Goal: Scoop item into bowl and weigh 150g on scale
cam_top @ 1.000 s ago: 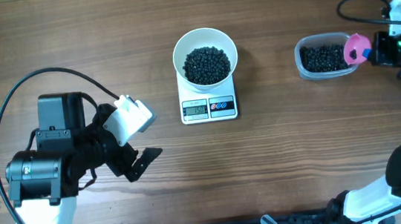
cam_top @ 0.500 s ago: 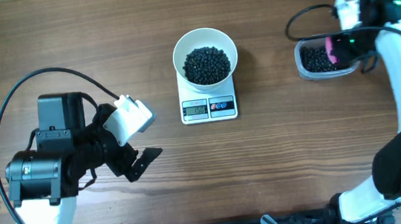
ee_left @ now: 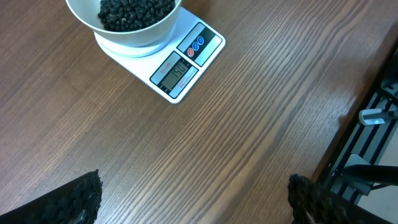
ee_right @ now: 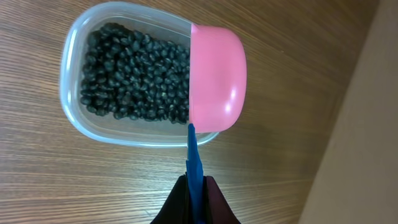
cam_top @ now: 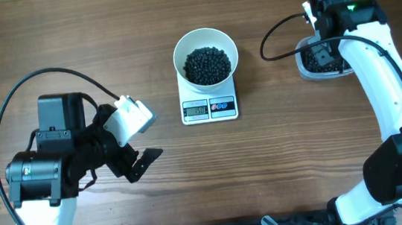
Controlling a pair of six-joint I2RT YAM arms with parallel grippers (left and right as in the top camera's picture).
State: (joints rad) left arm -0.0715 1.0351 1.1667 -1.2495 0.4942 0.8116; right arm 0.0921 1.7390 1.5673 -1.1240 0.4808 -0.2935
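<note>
The left end effector (cam_top: 138,162) in the overhead view hangs with its fingers spread apart and holds nothing, above the bare wooden surface (cam_top: 303,154). The scale (cam_top: 210,108) lies well apart from it, further across the surface and toward the side of the right arm. The white bowl (cam_top: 204,43) stands on the scale with a dark pile of black beans (cam_top: 206,65) inside. The right end effector (cam_top: 322,52) is over a clear tub (cam_top: 307,67), well apart from the bowl; from this view I cannot tell how its fingers stand. In the left wrist view, the left end effector (ee_left: 196,202) shows two black fingertips (ee_left: 81,199) wide apart at the bottom corners, with only bare surface between them. The scale (ee_left: 186,62) is ahead of it and to the left, its display (ee_left: 177,71) lit, and the bowl (ee_left: 140,34) with beans sits on the scale's far part. In the right wrist view, the right end effector (ee_right: 193,202) has its fingers pressed together on the blue handle (ee_right: 194,155) of a pink scoop (ee_right: 214,78). The scoop head is straight ahead of the fingers and covers the right end of the tub (ee_right: 71,109). The rest of the tub, filled with black beans (ee_right: 137,74), reaches ahead and to the left.
</note>
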